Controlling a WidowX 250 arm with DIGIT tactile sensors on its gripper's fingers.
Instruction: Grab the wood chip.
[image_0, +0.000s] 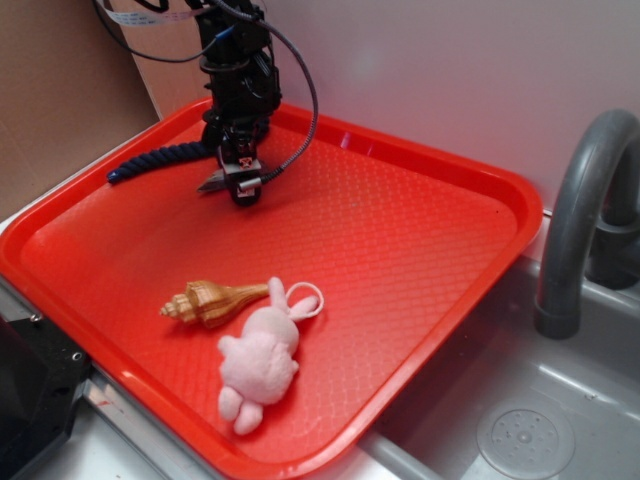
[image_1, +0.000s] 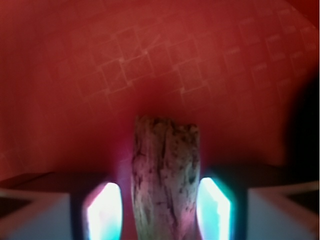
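Observation:
The wood chip (image_1: 165, 175) is a rough brown-grey sliver lying on the red tray (image_0: 400, 230). In the wrist view it runs up the middle between my two fingers. My gripper (image_0: 243, 185) is low over the tray's far left part, straddling the chip, whose pointed end (image_0: 212, 183) sticks out to the left. The jaws are open but narrow. The right pad (image_1: 215, 205) is almost on the chip's edge, and a thin strip of red tray shows between the left pad (image_1: 104, 210) and the chip.
A dark blue rope (image_0: 160, 158) lies just left of the gripper by the tray's far rim. A tan seashell (image_0: 212, 301) and a pink plush bunny (image_0: 260, 362) lie near the front. A grey faucet (image_0: 580, 220) and sink stand to the right.

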